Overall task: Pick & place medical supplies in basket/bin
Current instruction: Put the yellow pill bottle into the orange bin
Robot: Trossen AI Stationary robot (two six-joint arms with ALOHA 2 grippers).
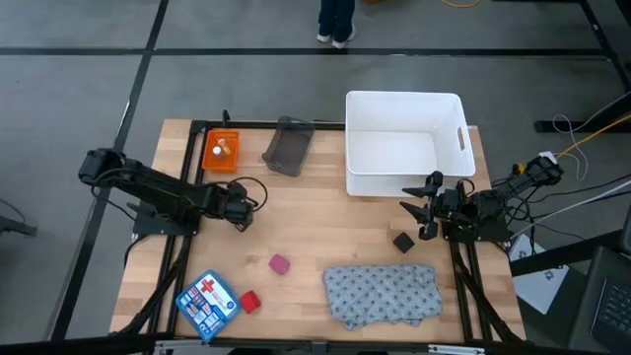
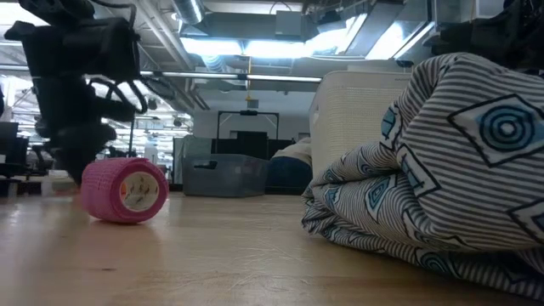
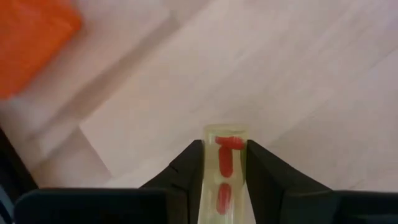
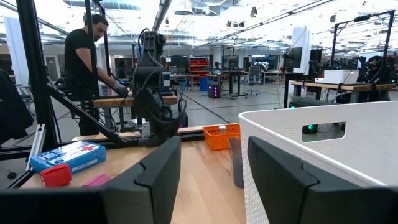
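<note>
free: bare table (image 1: pixel 315 222) middle, between both arms | far edge blocked: orange tray (image 1: pixel 221 151), grey bin (image 1: pixel 289 147), white basket (image 1: pixel 404 143) | near edge: grey cloth (image 1: pixel 383 294), first-aid box (image 1: pixel 207 305), red roll (image 1: pixel 249 302) | pink roll (image 1: pixel 280 263), black block (image 1: pixel 402 242) stand loose

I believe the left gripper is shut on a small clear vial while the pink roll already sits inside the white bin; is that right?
Not quite. The left gripper is shut on the vial, but the high view shows the pink roll lying on the table, outside the white bin.
</note>
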